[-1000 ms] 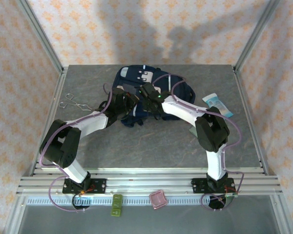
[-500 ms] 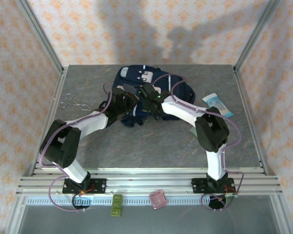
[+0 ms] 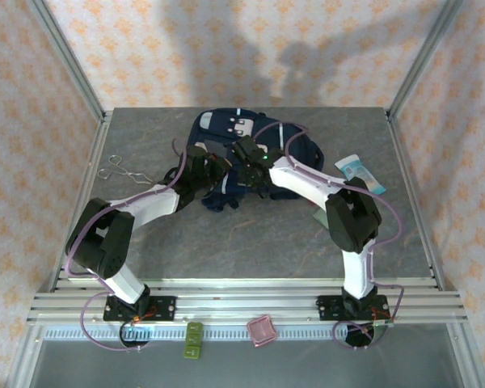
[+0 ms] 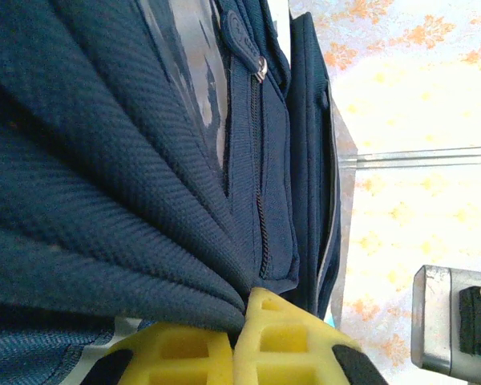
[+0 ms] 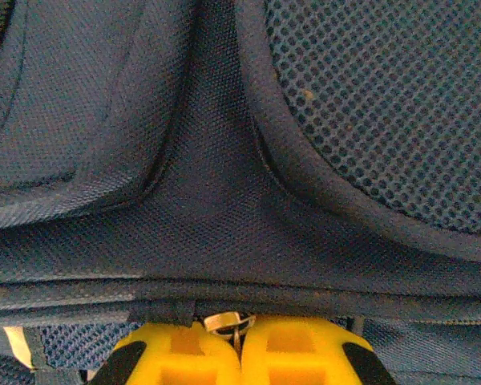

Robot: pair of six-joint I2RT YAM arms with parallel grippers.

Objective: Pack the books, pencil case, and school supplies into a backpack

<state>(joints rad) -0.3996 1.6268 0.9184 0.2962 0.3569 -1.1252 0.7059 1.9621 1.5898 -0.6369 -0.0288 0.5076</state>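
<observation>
The navy backpack (image 3: 226, 126) lies at the back middle of the table. My left gripper (image 3: 212, 166) is at its near left edge, shut on a thick fold of its navy fabric (image 4: 104, 160); the yellow fingertips (image 4: 244, 303) meet under that fold. My right gripper (image 3: 244, 153) sits on top of the bag, shut on a small metal zipper pull (image 5: 228, 322) at a seam of the backpack (image 5: 224, 200). The books and the pencil case are out of view. Of the school supplies, a small pink squarish piece (image 3: 261, 330) lies in front of the rail.
A white-and-blue tube (image 3: 362, 174) lies right of the bag. Metal scissors (image 3: 123, 170) lie at the left. A yellow-green block (image 3: 195, 339) sits by the pink piece. A dull grey-green sliver (image 3: 318, 217) shows under my right elbow. Frame posts stand at the table's corners.
My right gripper has closed fully on the zipper pull. The right arm has shifted slightly. My left gripper has kept its hold on the fabric.
</observation>
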